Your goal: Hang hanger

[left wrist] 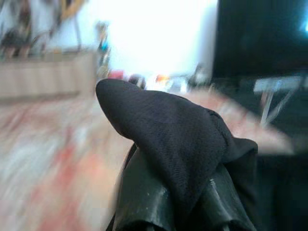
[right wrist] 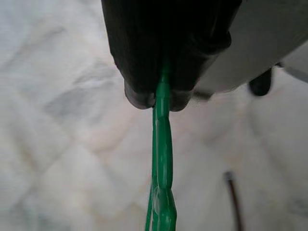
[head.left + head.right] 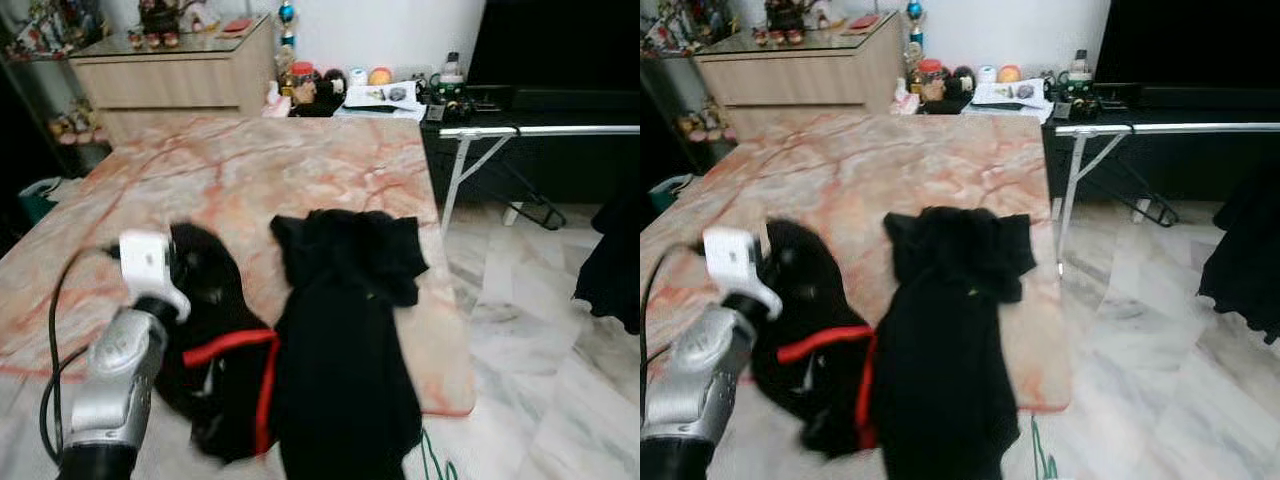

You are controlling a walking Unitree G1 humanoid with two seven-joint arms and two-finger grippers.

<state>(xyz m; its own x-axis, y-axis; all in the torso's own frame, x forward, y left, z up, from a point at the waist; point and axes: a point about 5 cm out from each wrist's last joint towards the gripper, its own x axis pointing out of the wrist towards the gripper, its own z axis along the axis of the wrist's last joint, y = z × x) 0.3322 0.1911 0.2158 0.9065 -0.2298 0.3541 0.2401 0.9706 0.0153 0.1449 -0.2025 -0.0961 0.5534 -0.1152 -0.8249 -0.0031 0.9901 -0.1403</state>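
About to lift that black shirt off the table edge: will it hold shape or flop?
Likely floppy: the shirt lies crumpled and droops over the table edge. Probably light, since cloth drapes limply over the left claw. It may slide off.

Left hand (image 1: 173,211) is buried under the black garment (image 1: 178,144), so its fingers are hard to make out, and everything behind is smeared. The green hanger (image 2: 162,183) gets cut off at the frame edge. Far clutter (image 3: 380,90) past the table (image 3: 250,170) is too small to tell.
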